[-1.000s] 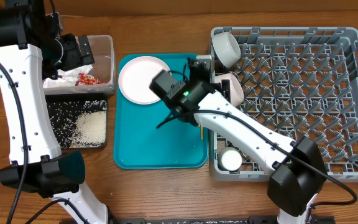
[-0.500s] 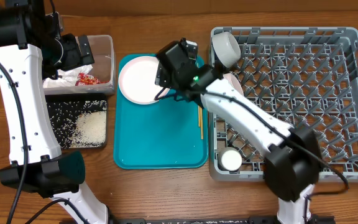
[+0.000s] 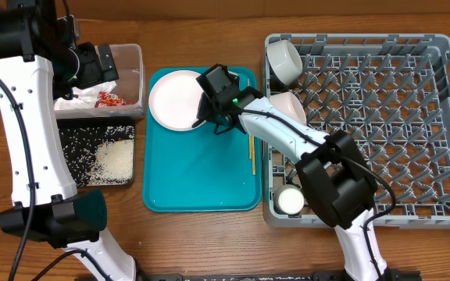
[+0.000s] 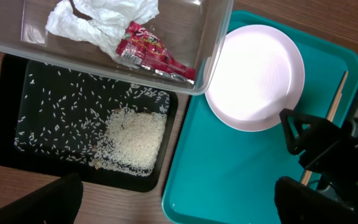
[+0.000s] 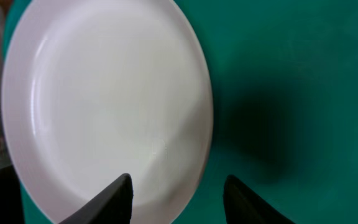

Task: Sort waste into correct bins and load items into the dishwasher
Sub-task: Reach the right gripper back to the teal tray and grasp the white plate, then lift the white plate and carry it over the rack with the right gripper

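Observation:
The white plate lies at the back left of the teal tray. My right gripper is open, its fingers straddling the plate's right rim. My left gripper is open and empty high over the clear tub, which holds the red wrapper and napkins. The black tray holds rice. The chopsticks lie at the teal tray's right edge. Two bowls and the cup sit in the dish rack.
The dish rack's left wall stands right beside the teal tray. The right arm's links stretch over the rack's front left corner. The tub and the black tray sit one behind the other, the tub at the back, left of the teal tray.
My right gripper has moved left and down to the plate's right rim. The left arm has not moved.

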Action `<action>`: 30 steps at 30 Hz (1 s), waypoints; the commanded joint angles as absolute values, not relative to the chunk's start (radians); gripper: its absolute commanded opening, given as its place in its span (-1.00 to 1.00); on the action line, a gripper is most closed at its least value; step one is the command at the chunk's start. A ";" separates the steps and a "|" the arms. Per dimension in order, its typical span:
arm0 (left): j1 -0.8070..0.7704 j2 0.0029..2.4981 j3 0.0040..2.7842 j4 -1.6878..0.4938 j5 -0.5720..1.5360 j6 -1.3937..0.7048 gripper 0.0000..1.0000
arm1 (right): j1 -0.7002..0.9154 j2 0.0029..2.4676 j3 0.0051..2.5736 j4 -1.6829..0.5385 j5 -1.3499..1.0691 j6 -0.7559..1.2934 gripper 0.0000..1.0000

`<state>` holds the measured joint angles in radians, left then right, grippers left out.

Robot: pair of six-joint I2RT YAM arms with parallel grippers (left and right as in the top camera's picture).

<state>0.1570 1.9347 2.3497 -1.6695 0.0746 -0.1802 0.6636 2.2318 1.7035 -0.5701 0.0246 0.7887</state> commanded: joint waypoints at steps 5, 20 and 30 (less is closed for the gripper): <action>0.157 1.930 2.357 -1.668 0.078 -0.169 1.00 | 0.665 2.303 1.708 -0.590 0.013 0.815 -0.17; 0.157 1.930 2.357 -1.668 0.078 -0.169 1.00 | 0.584 2.102 1.853 -0.897 0.201 0.688 -0.92; 0.157 1.930 2.357 -1.668 0.078 -0.169 1.00 | 0.587 1.772 1.913 -1.093 0.596 0.403 -0.92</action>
<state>0.1570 1.9347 2.3497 -1.6691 0.0750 -0.1799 0.5858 1.8702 1.8862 -1.0592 0.3714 0.4866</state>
